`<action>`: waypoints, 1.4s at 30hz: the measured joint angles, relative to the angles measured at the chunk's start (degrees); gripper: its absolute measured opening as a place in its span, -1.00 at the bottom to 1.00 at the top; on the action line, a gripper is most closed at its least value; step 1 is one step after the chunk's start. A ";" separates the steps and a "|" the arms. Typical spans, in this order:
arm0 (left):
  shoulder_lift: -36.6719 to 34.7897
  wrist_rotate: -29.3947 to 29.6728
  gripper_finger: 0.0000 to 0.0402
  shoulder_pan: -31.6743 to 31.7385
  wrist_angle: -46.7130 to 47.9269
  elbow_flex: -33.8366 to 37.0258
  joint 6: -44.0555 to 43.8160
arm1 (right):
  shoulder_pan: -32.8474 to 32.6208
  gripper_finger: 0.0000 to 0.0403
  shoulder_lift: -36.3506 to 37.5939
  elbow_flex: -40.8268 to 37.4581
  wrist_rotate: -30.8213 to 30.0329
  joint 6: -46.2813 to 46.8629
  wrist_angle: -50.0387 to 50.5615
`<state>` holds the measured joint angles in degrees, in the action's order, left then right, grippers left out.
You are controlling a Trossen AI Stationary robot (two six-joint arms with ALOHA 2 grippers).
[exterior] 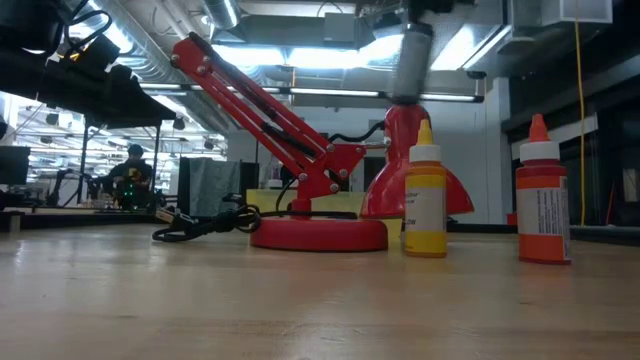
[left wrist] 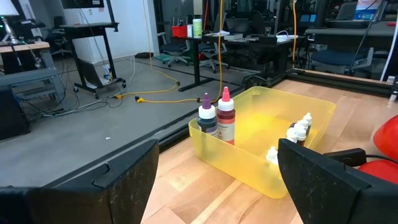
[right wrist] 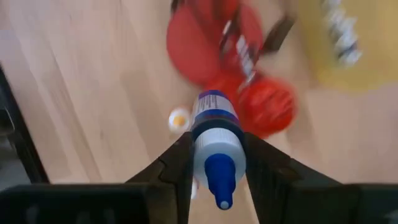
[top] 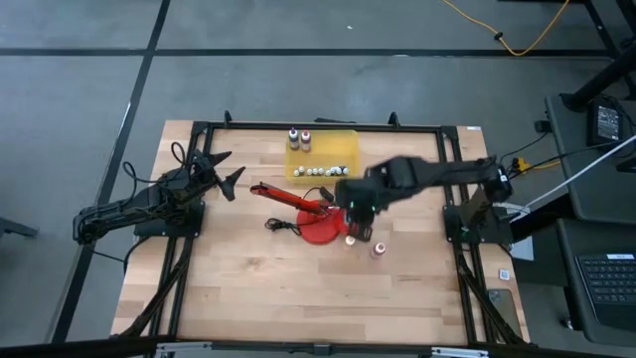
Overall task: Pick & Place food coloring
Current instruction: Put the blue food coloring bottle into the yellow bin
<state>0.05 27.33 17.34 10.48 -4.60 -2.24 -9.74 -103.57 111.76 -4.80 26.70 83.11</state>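
High view: right gripper (top: 360,221) is out over mid-tabletop beside the red lamp (top: 316,224). Yellow tray (top: 321,157) sits at the far edge with two bottles upright in it plus a row of small ones standing up. Left gripper (top: 221,171) is parked at the left, jaws apart, holding nothing.

Low view: yellow bottle (exterior: 425,192) and orange-red bottle (exterior: 542,193) stand upright on the tabletop (exterior: 300,310), well apart from each other — both not yet in the tray.

Left wrist view: purple bottle (left wrist: 207,116) and dark red bottle (left wrist: 226,117) stand side by side in the tray's corner; the middle of the tray is free.

Right wrist view: jaws clamped on the blue bottle (right wrist: 216,144), gripping the body below the cap, bottle clear of the tabletop.

My read: the carry to the tray is underway. Pass over the lamp arm, keep the bottle upright, lower into the free part of the tray, release only once its base is seated — these look tippy.
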 joint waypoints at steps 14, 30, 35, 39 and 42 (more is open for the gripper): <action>-0.01 0.00 0.59 0.00 0.00 -0.02 0.00 | 15.97 -0.40 0.04 7.89 -4.69 -11.55 -8.08; 0.00 0.00 0.59 0.01 0.00 -0.01 0.00 | 33.46 -0.40 -9.91 7.89 -0.55 -18.27 -13.44; -0.01 -0.02 0.59 0.02 0.00 -0.02 0.00 | 37.00 -0.40 -13.65 7.87 0.46 -20.05 -13.54; -0.01 0.00 0.59 0.02 0.00 -0.02 0.00 | 39.44 -0.40 -16.59 7.87 1.86 -21.48 -13.87; -0.01 0.00 0.59 0.01 0.00 -0.01 0.00 | 40.77 -0.40 -18.81 7.87 1.95 -22.57 -13.99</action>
<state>0.03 27.33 17.35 10.48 -4.61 -2.24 31.04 -122.38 119.63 -2.85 4.13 69.12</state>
